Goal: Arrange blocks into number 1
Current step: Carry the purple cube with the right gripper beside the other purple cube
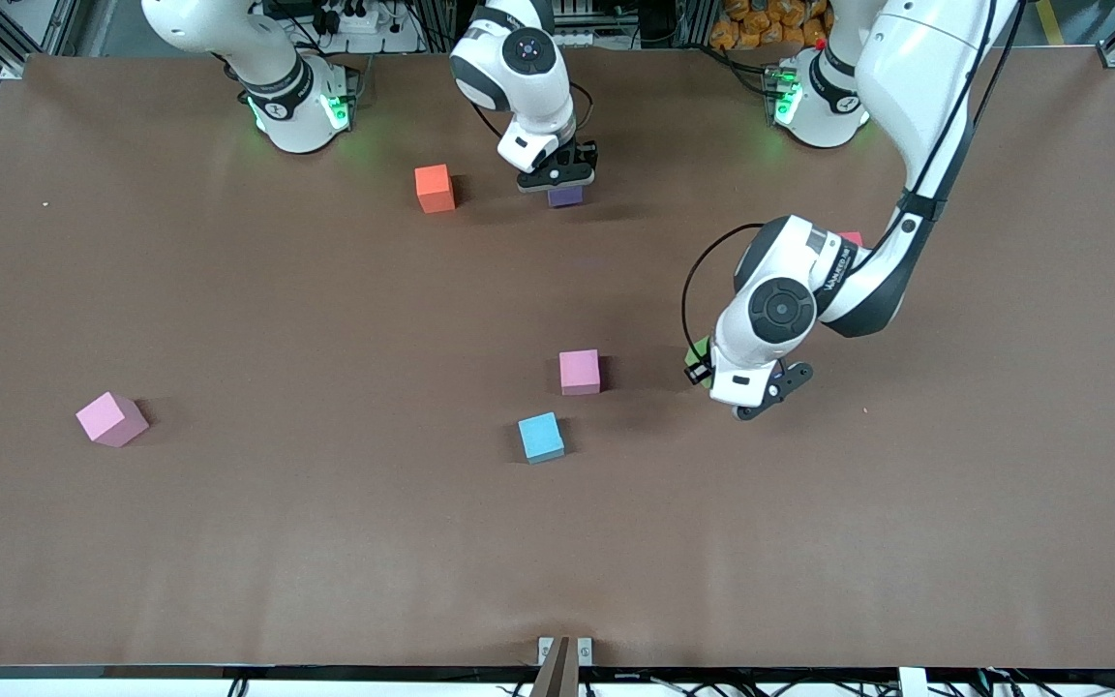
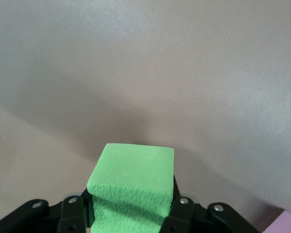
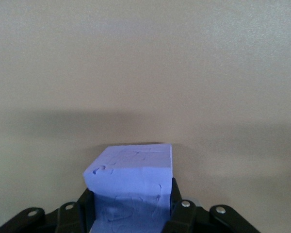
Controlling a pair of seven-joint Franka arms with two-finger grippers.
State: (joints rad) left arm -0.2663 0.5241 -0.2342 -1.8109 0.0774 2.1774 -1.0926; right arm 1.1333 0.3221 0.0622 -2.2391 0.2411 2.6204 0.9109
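My left gripper (image 1: 703,368) is shut on a green block (image 2: 133,179), held over the table beside a pink block (image 1: 579,372); that block's corner (image 2: 287,224) shows in the left wrist view. My right gripper (image 1: 562,186) is shut on a purple block (image 3: 131,182), low at the table near the robots' bases. Beside it sits an orange block (image 1: 435,188). A light-blue block (image 1: 541,438) lies just nearer the front camera than the pink one. A second pink block (image 1: 111,419) sits turned far out on my right side of the table. A red block (image 1: 851,238) peeks out past the left arm.
The brown table (image 1: 325,561) stretches wide around the blocks. A small metal bracket (image 1: 564,653) sits at the table's edge nearest the front camera. Both robot bases stand along the edge farthest from that camera.
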